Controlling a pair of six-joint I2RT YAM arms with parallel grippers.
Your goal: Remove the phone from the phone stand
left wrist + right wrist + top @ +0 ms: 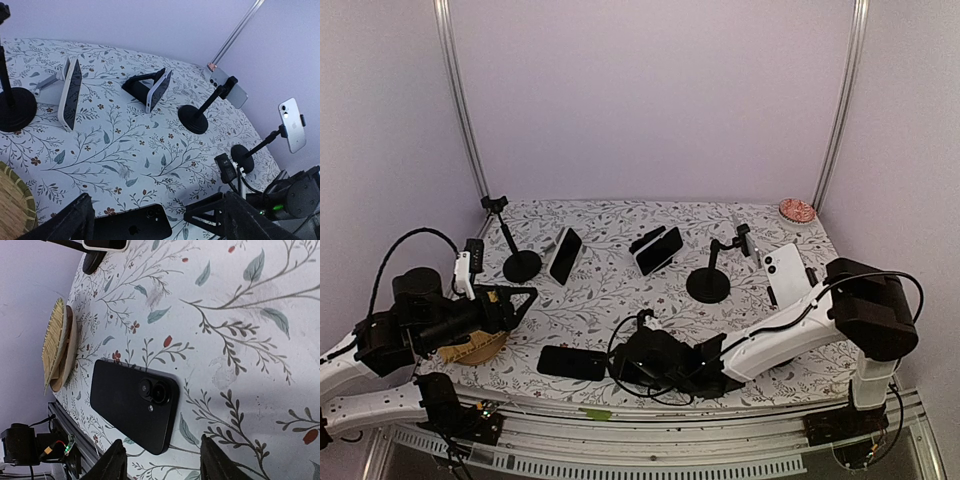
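While unclear overhead, right hand (162, 446) parted in wrist view, apparently clear of flat black phone (131, 410), left hand (150, 207) open.

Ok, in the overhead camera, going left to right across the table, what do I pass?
Woven tray → empty black stand → leaning phone → phone on low black stand → round-base stand → white phone.
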